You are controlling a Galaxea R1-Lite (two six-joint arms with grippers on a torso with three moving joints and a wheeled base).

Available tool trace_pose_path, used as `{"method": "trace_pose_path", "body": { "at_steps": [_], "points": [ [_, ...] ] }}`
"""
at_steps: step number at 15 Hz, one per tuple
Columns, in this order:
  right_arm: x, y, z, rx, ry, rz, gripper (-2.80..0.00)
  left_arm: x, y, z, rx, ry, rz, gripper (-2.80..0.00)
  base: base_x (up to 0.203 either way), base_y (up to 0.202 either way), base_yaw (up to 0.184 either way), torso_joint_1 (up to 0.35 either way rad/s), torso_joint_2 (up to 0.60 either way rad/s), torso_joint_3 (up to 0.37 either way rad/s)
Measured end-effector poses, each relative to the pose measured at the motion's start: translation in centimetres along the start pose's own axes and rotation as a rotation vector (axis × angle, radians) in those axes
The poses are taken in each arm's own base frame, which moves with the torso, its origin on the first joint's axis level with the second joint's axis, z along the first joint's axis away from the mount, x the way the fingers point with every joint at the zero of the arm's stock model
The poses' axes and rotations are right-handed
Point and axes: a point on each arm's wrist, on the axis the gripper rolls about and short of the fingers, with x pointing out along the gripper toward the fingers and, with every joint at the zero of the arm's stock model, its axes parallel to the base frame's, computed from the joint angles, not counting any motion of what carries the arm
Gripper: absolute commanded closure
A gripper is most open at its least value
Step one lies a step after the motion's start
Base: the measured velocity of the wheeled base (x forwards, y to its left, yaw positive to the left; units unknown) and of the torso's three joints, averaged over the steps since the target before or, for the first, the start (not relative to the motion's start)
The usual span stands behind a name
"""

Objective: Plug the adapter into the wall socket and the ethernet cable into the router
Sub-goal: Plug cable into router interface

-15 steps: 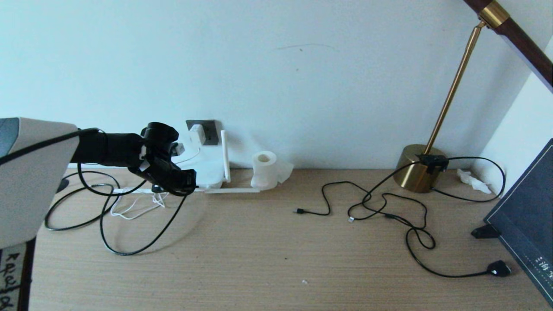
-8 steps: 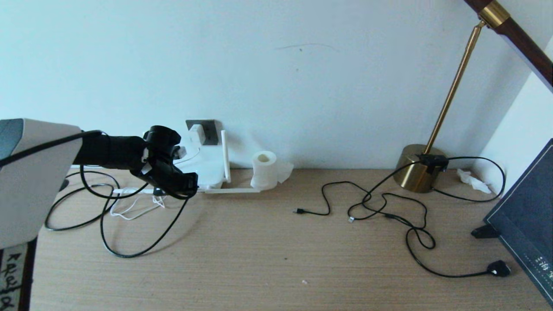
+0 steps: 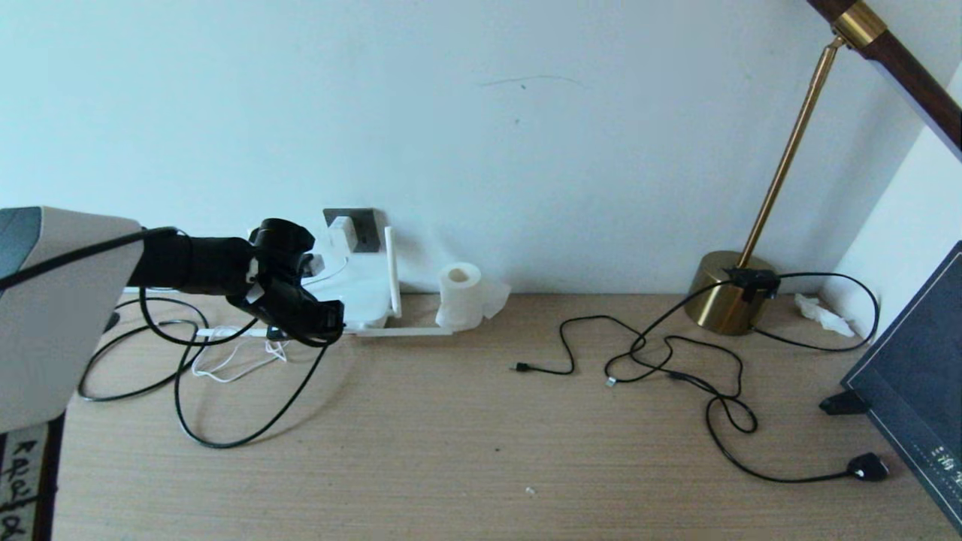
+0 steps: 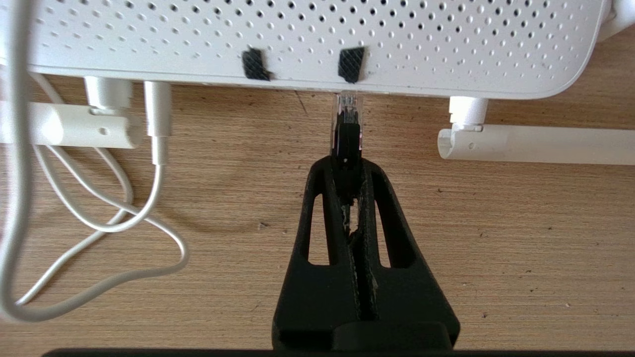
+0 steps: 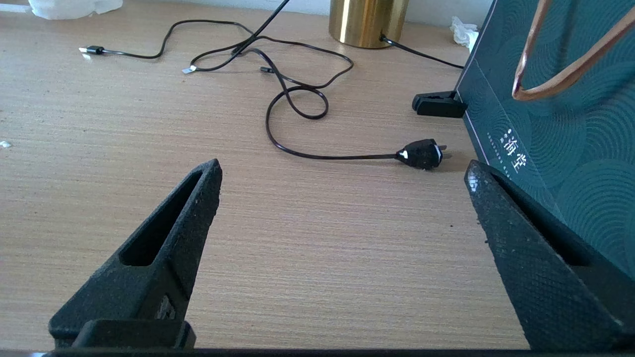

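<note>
Up close, left tool clenched on ethernet cable plug at router, white cords beside.

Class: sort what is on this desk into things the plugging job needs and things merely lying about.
Needed: adapter, wall socket, ethernet cable, router, left end effector.

Lying about: toilet-paper roll, brass lamp, lamp plug, USB cords, dark box.
</note>
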Motion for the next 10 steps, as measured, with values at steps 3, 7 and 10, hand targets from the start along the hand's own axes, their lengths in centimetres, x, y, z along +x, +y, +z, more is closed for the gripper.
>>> {"method": "trace_pose_path", "body": {
  "at_steps": [3, 7, 10],
  "points": [
    [0.00, 0.00, 0.00, -0.001, 0.000, 0.000, -2.80, -0.03, 0.02, 0.08, 0.001, -0.004, 0.000, 0.00, 0.000, 0.000, 0.000, 0.000, 0.00, 0.000],
    [0.00, 0.00, 0.00, -0.001, 0.000, 0.000, -2.80, -0.07, 0.01, 0.13, 0.002, -0.007, 0.000, 0.00, 0.000, 0.000, 0.000, 0.000, 0.00, 0.000],
    [0.00, 0.00, 0.01, 0.000, -0.001, 0.000, -2.80, -0.29, 0.00, 0.23, 0.003, -0.012, 0.000, 0.00, 0.000, 0.000, 0.000, 0.000, 0.00, 0.000]
  ]
}}
